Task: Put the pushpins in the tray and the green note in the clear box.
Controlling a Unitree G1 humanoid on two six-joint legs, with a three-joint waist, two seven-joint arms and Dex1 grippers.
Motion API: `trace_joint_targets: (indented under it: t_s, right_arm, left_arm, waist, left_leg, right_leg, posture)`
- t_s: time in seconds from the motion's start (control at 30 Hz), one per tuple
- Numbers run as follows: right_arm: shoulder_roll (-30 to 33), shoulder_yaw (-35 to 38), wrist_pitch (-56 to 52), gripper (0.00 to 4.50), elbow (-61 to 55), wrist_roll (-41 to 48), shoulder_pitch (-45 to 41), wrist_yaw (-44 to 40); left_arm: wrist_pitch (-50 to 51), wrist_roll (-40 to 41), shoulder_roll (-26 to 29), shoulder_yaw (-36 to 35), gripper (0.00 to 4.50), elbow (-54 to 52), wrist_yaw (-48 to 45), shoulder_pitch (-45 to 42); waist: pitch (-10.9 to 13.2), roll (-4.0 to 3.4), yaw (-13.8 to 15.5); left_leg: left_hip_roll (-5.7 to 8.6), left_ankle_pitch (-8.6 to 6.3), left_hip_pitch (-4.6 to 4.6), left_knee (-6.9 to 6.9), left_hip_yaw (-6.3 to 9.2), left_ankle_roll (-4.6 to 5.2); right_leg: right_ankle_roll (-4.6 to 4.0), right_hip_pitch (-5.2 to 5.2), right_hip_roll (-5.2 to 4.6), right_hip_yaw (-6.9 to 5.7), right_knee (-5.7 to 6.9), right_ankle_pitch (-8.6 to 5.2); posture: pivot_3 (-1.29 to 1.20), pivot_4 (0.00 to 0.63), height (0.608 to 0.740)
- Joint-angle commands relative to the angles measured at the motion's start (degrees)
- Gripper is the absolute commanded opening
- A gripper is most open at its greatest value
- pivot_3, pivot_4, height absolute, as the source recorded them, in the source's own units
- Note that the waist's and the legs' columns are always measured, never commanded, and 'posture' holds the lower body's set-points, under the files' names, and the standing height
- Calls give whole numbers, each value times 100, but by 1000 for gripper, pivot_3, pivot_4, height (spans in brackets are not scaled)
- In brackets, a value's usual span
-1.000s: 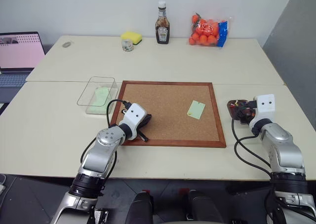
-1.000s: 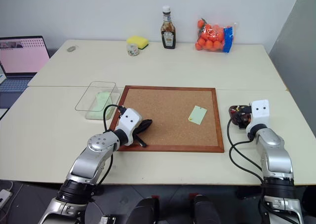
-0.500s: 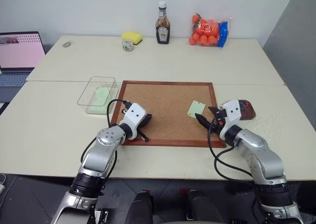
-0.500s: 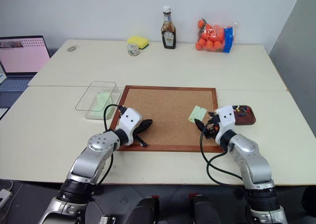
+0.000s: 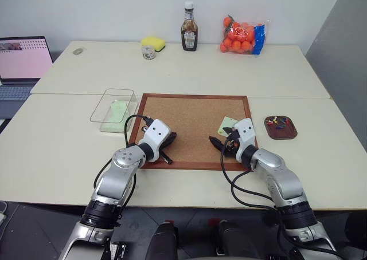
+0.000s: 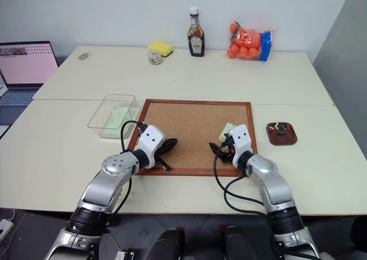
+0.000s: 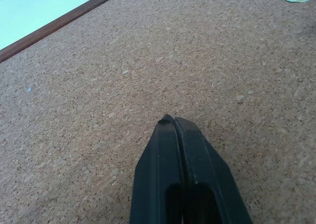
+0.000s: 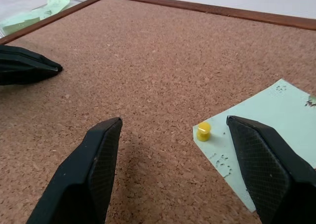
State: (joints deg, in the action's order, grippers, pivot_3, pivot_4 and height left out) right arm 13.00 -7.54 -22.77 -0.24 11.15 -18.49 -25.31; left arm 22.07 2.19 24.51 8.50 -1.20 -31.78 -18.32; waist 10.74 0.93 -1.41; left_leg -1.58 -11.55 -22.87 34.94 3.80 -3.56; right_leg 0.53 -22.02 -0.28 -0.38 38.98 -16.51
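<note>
One pale green note (image 8: pixel 266 135), pinned by one yellow pushpin (image 8: pixel 203 131), is seen at 3 o'clock on the corkboard (image 5: pixel 189 128). The right gripper (image 8: pixel 173 160), jaws wide, flanks the pin. The left gripper (image 7: pixel 174 123) jaws are pressed together. Several pushpins lie in the brown tray (image 5: pixel 280 128); a second green note lies in the clear box (image 5: pixel 113 109).

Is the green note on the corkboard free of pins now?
No, a yellow pushpin stands in the corner of the green note on the corkboard.
</note>
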Motion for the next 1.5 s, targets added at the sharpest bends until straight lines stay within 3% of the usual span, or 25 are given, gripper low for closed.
trace_joint_targets:
  t_s: [0.03, 0.2, 0.3, 0.8, 1.5]
  right_arm:
    - [18, 88, 236, 3581, -27, -79, -103, -12]
    - [3, 87, 273, 3581, 76, -135, -147, -17]
    - [-10, 83, 300, 3150, 149, -167, -187, 6]
    - [5, 134, 474, 64, 266, -431, -236, 207]
    - [-142, 597, 950, 12, -627, 45, -6, 160]
  left_arm:
    - [131, -102, -5, 102, 0, 126, 6, 131]
    - [135, -104, -10, 101, 0, 101, 24, 151]
    - [125, -106, -10, 98, 0, 114, 30, 149]
    - [132, -97, -40, 128, 0, 84, 74, 178]
    - [171, -103, -38, 162, 0, 5, 74, 253]
  waist:
    - [0, 0, 0]
    - [0, 0, -2]
    - [0, 0, -3]
    - [0, 0, -5]
    - [-1, 1, -10]
  left_leg:
    - [0, 0, 0, 0, 0, 0]
    - [0, 0, 0, 0, 0, 0]
    - [0, 0, 0, 0, 0, 0]
    - [-1, 0, 1, 0, 0, 0]
    - [-1, 0, 0, 0, 0, 0]
  right_leg:
    - [0, 0, 0, 0, 0, 0]
    - [0, 0, 0, 1, 0, 0]
    - [0, 0, 0, 1, 0, 0]
    - [0, 0, 0, 1, 1, 0]
    - [0, -2, 0, 1, 1, 1]
  posture:
    - [0, 150, 740]
    - [0, 150, 740]
    - [0, 150, 740]
    - [0, 150, 740]
    - [0, 150, 740]
